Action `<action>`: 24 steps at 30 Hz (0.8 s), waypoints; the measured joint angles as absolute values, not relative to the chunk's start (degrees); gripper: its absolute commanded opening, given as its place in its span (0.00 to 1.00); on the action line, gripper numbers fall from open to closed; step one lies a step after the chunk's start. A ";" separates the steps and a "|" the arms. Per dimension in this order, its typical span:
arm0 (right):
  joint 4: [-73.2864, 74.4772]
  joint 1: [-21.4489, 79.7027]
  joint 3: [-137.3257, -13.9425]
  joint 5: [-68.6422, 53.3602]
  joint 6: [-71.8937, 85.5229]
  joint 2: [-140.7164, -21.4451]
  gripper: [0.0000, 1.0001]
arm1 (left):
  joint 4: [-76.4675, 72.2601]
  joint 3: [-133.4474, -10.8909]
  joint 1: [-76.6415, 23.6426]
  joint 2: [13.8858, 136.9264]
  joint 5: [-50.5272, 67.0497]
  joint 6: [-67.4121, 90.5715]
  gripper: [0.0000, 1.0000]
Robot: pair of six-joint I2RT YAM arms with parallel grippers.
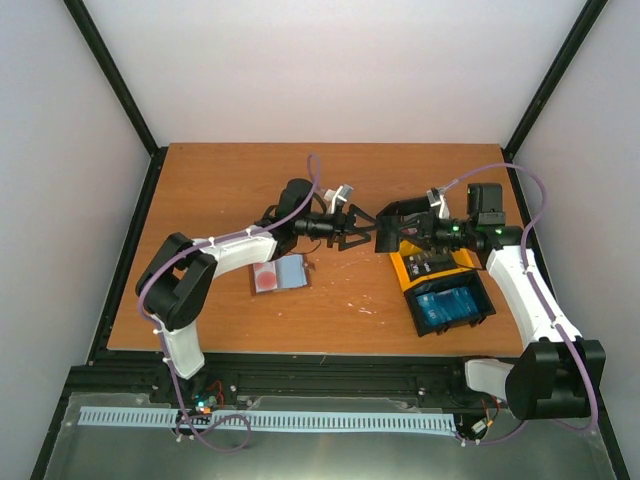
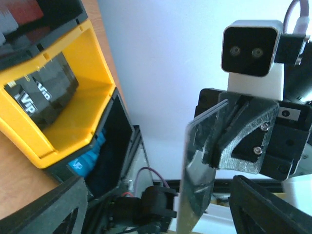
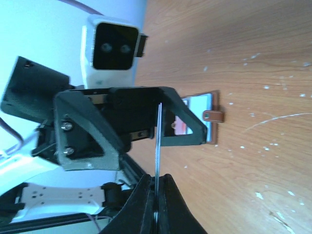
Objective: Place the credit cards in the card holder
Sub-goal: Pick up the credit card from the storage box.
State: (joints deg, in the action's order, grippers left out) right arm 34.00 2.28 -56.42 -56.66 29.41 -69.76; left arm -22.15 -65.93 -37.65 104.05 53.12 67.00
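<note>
Right tool (image 3: 156, 187) pinching credit card (image 3: 159, 141) edge-on; left tool (image 1: 366, 230) spread around it; close flat on faces before right releases; card holder (image 1: 285, 272) at 8 o'clock.

A robotics lab test cell: a bare wooden table (image 1: 340, 310) is boxed in at nine, twelve and three o'clock by plain white panels (image 1: 330, 70) on black frame posts (image 1: 112, 75). At six o'clock, the left arm (image 1: 235, 250) and right arm (image 1: 530, 290) are bolted to a metal rail (image 1: 330, 372) beside a slotted cable duct (image 1: 270, 420).
</note>
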 measured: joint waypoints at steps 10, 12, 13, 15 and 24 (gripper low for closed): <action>25.80 2.66 -55.75 -63.57 37.87 -69.58 0.03 | -28.40 -66.08 -37.56 103.85 56.25 74.65 0.33; 25.08 2.66 -55.75 -64.07 38.63 -69.56 0.03 | -29.19 -66.50 -37.58 103.72 56.93 75.44 0.23; 24.82 2.66 -55.75 -64.27 38.87 -69.54 0.03 | -29.54 -66.50 -37.63 103.50 57.30 75.75 0.16; 24.32 2.70 -55.68 -64.53 39.40 -69.49 0.03 | -30.02 -66.63 -37.63 103.11 57.84 76.23 0.05; 20.10 2.83 -55.13 -65.56 42.41 -68.73 0.38 | -31.14 -67.33 -36.51 100.16 60.34 76.47 0.01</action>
